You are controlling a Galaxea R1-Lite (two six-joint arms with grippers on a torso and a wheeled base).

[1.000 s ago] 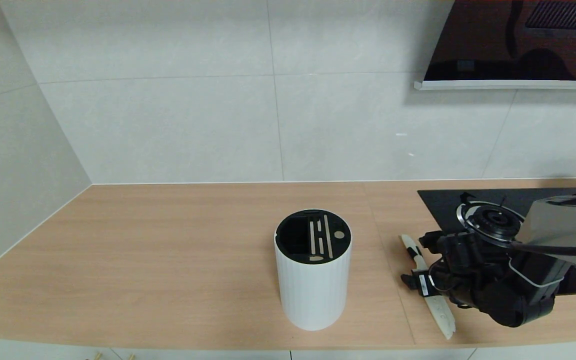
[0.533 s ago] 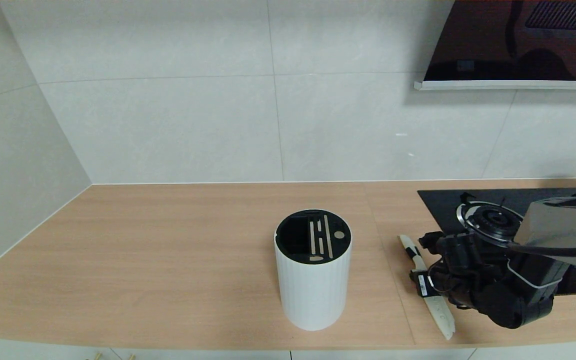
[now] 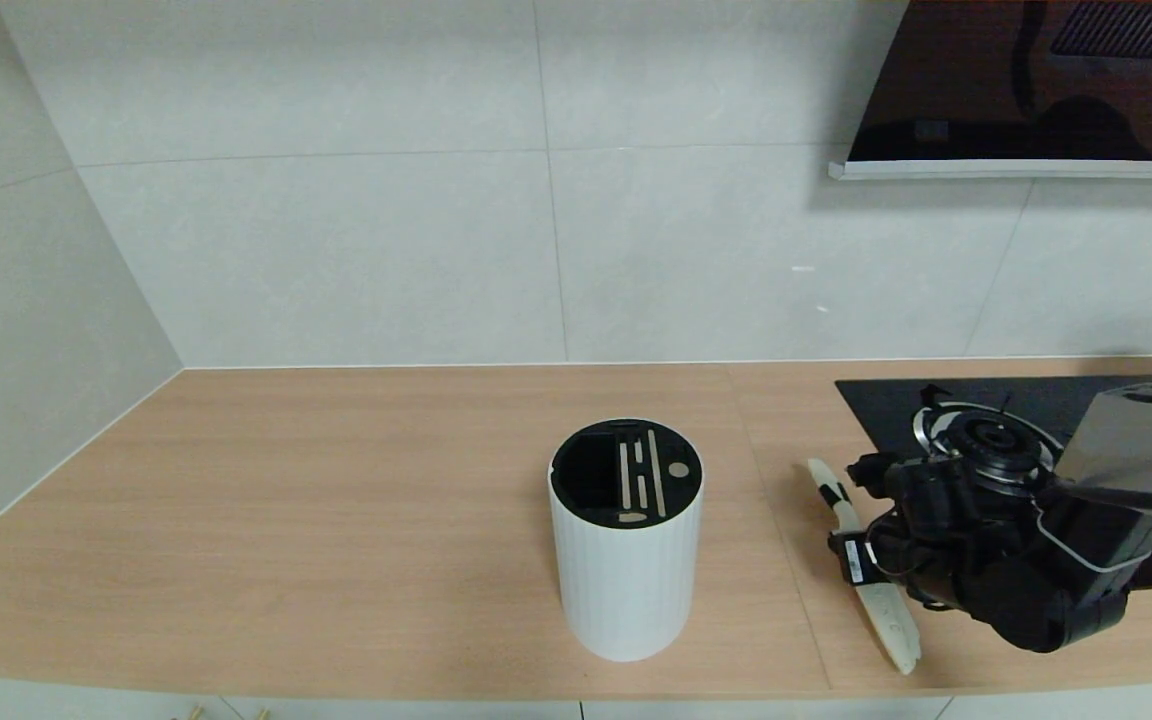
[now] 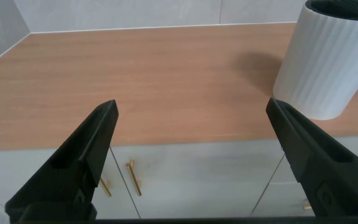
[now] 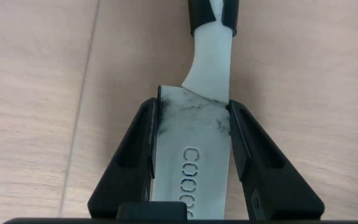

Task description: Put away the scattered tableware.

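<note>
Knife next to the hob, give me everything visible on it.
Off-white knife, ceramic-looking, blade smudged grey, black band on its handle. It stretches along the wooden countertop beside the hob, tip toward the front edge. The right claw is shut across the blade near the handle. Lifted or resting: cannot tell.

A: Head camera: high up, facing forward and down over the counter (image 3: 336, 520) to the tiled wall (image 3: 336, 250). Widest, farthest view.
B: Left wrist?
A: Out before the counter's front edge, a little above it, facing across the top toward the wall. Middling distance. Shares the holder (image 4: 325, 62) with the head view.
B: Right wrist?
A: Down at a slant, very close on the counter. Shares the knife (image 5: 194, 143) with the head view.
</note>
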